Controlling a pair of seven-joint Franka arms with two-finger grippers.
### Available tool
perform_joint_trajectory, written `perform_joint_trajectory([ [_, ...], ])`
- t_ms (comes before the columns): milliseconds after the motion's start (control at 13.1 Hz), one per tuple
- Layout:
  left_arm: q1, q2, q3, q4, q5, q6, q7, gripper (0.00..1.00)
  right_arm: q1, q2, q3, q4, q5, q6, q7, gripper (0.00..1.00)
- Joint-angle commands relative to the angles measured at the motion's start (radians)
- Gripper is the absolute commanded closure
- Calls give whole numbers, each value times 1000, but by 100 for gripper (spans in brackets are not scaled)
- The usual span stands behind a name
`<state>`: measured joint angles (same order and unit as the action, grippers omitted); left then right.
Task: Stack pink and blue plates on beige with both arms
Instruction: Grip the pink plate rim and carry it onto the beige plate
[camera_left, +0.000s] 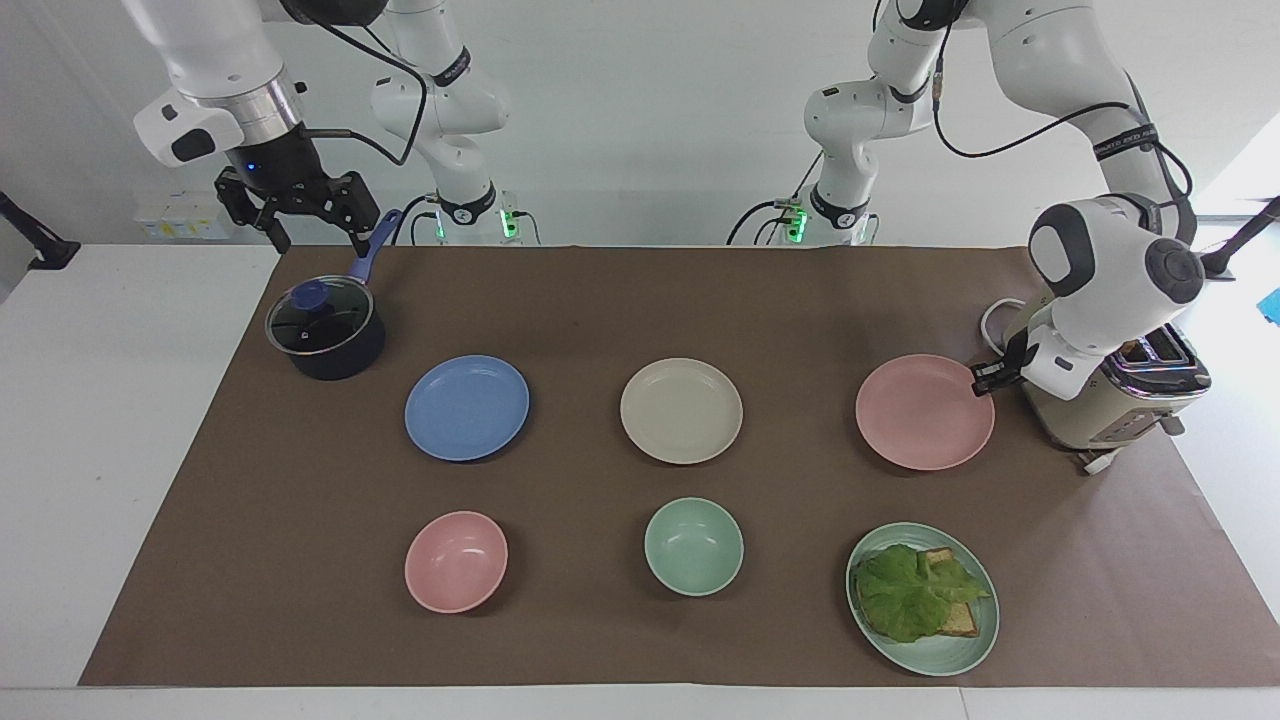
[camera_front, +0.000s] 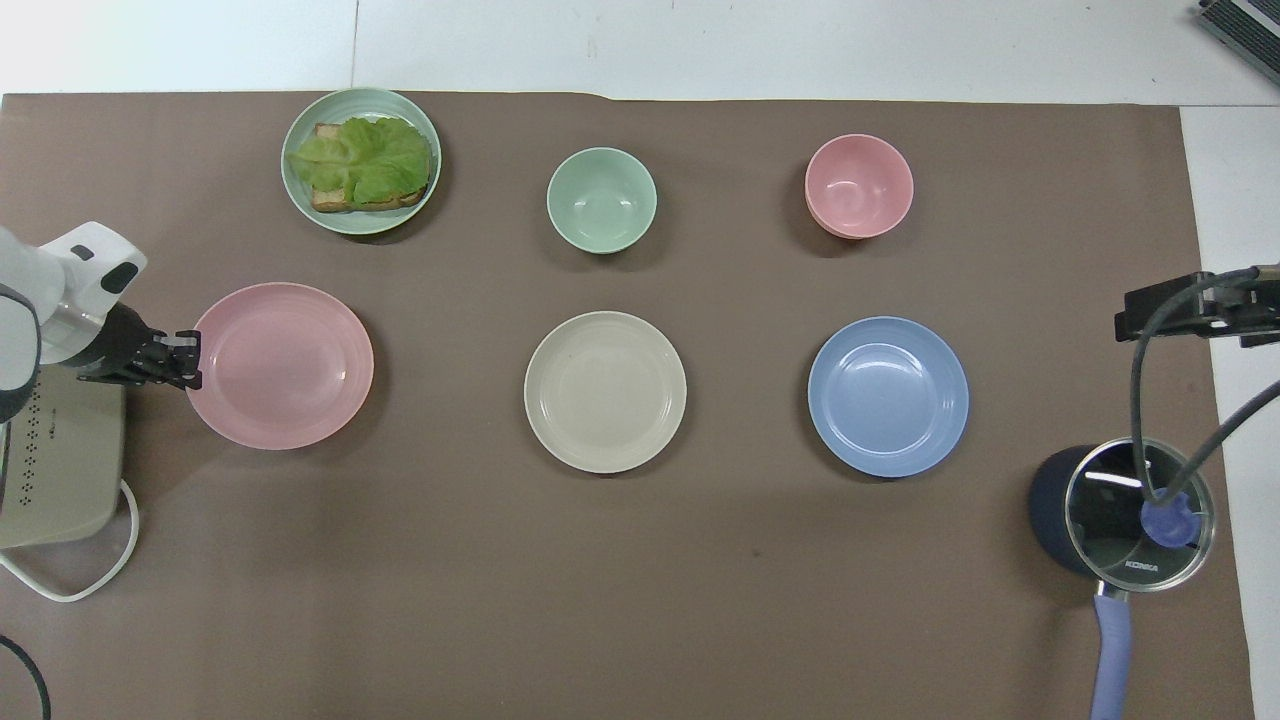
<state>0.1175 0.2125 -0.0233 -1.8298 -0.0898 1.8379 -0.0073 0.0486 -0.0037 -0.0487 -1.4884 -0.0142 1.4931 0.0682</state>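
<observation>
— Where's your left gripper (camera_left: 985, 377)?

— Clamped on the pink plate (camera_left: 922, 411) at its three o'clock rim in the facing view, beside the toaster (camera_left: 1120, 405); the plate looks lifted off the mat.

— And your right gripper (camera_left: 312, 222)?

— Jaws wide, waiting over the pot (camera_left: 325, 330). The blue plate (camera_left: 466, 407) lies at nine o'clock of the beige plate (camera_left: 681, 410), well apart.
</observation>
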Motion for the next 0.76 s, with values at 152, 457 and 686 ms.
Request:
perform_joint_trajectory([
  [152,-54,-10,-47,69,-100,-86,-79,100,-12,-2,-2,-6,25,-4,5,0],
  [457,-191,-27,-66,26,-192,-40,-80,100,-12,-10,-2,-16,25,-2,10,0],
  [686,-301,-25,-64,-35,-263,70,-95,100,-15,-19,-2,-33,25,-1,8,0],
])
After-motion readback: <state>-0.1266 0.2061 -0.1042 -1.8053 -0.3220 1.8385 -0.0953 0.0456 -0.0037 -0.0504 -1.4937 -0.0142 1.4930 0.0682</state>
